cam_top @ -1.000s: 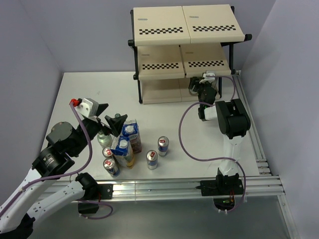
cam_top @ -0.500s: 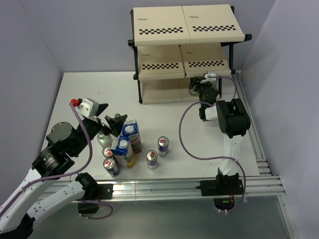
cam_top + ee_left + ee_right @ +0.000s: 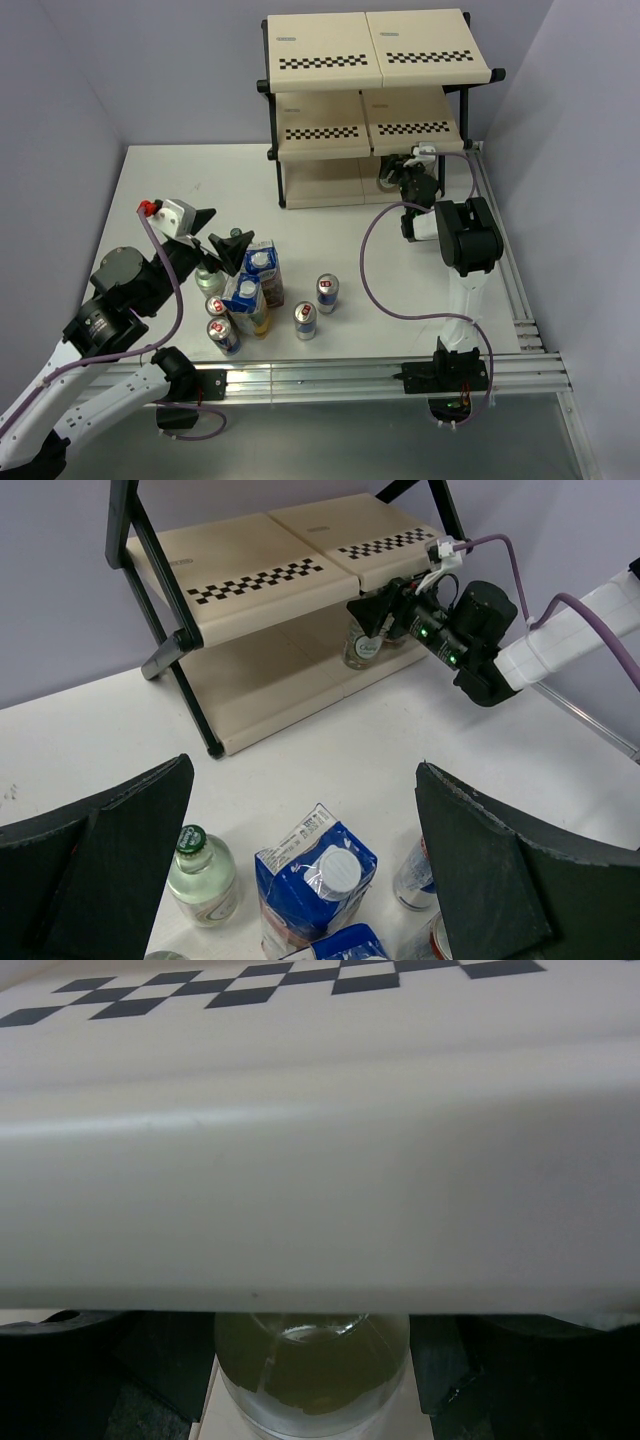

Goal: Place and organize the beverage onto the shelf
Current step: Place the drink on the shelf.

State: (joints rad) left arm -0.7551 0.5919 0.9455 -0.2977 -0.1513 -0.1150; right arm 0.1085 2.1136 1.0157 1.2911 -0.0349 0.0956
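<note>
Hovering well in front of the shelf point(image 3: 375, 45) and off its left end, the left pincer point(image 3: 222, 232) has barely shifted over the last second. Its jaws stand wide apart and empty above the drinks waiting on the table point(image 3: 180, 180): a green-capped bottle point(image 3: 200, 875), another bottle, two white-capped cartons point(image 3: 315, 875) and four slim cans point(image 3: 327, 290), all well short of the shelf. At the shelf's right end the right pincer point(image 3: 400, 170), clamped on a clear bottle point(image 3: 362, 645), has eased a little farther in. The bottle now sits under the front edge of the middle board, at the lip of the bottom tier; whether its base rests there cannot be told. By my reading this bottle is nearly placed and needs only setting down and release, with the group on the table yet to go. As for writing, the cartons show blue print without legible words, the can tops carry a small red mark, the clamped bottle bears a pale green emblem, and each top board has a small dark tag, all too small to read.
</note>
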